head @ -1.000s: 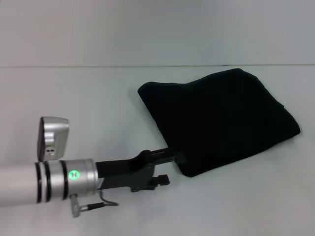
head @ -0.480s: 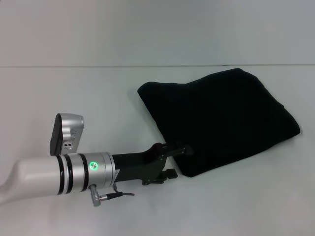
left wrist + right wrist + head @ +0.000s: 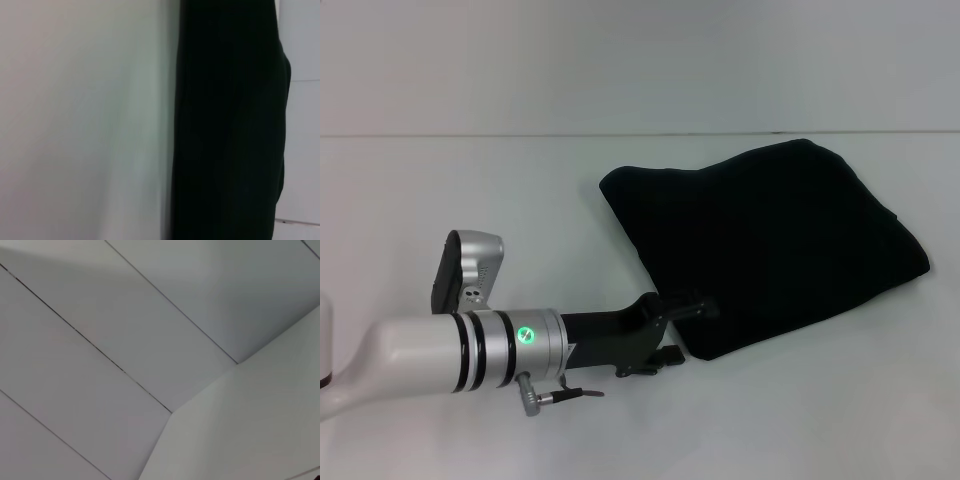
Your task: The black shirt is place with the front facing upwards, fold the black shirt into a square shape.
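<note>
Head view: the black shirt (image 3: 765, 245), folded into a rough rectangle, lies right of centre on the white counter (image 3: 500, 190); the left gripper (image 3: 685, 330), fingers parted, sits at the shirt's near-left corner. Left wrist view: the shirt (image 3: 227, 125) beside bare counter (image 3: 80, 120). Right wrist view: pale panels only.

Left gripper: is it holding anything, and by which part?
Cannot be told: the left gripper sits open at the near corner of the folded black shirt; contact is unclear.

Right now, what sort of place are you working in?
Probably a lab or test bench: a plain white table, a bare pale wall, and only the folded black shirt by the left gripper.
</note>
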